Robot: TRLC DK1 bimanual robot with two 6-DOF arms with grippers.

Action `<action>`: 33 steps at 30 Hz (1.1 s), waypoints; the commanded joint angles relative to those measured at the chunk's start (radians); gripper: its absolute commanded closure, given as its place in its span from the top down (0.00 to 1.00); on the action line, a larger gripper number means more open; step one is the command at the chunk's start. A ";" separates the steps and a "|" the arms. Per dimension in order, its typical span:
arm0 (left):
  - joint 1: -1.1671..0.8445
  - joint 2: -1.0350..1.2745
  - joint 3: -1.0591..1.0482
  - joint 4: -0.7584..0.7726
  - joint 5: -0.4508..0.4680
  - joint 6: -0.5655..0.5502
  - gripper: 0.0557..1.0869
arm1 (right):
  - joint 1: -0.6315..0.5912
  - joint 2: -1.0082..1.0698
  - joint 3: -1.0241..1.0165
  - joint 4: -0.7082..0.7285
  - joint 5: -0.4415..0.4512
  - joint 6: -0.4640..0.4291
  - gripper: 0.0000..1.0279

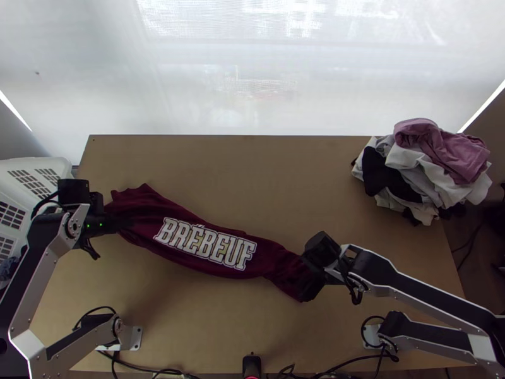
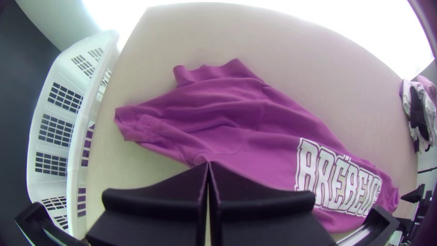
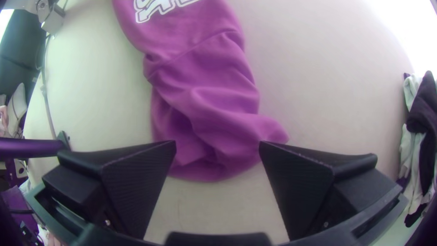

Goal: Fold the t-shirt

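T-shirt (image 1: pixel 142 221), soft, long and wrinkly, lay slanted on the wooden table (image 1: pixel 208 322), the left claw (image 1: pixel 118 224) over one end, squeezed together, and the right claw (image 1: pixel 305 273) over the other, spread wide.

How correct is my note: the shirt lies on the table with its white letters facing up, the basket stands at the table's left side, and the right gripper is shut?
One part is wrong: the right gripper is open, its fingers wide apart, as the right wrist view shows. The shirt, letters and basket are as you wrote.
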 commanded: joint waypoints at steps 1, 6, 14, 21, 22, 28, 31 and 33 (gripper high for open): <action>0.000 -0.019 0.059 -0.033 0.001 -0.002 0.04 | 0.013 0.046 -0.034 0.097 0.004 -0.025 0.59; 0.000 -0.027 0.120 -0.056 0.001 -0.002 0.04 | -0.010 0.031 -0.044 0.181 0.005 -0.120 0.03; 0.017 -0.027 0.272 -0.082 0.001 0.001 0.04 | -0.153 -0.033 0.139 0.097 0.012 -0.186 0.03; 0.014 -0.025 0.366 -0.105 0.007 0.001 0.04 | -0.249 -0.041 0.214 0.045 0.010 -0.237 0.03; 0.012 -0.025 0.376 -0.108 0.007 0.001 0.04 | -0.245 -0.049 0.203 0.045 0.010 -0.234 0.03; 0.007 -0.019 0.441 -0.108 0.010 0.002 0.04 | -0.165 -0.059 0.151 0.059 0.007 -0.185 0.11; 0.006 -0.016 0.436 -0.108 0.010 0.002 0.04 | -0.116 -0.058 0.125 0.059 0.007 -0.116 0.47; 0.006 -0.014 0.427 -0.106 0.011 0.004 0.04 | -0.091 -0.050 0.102 0.059 0.004 -0.087 0.66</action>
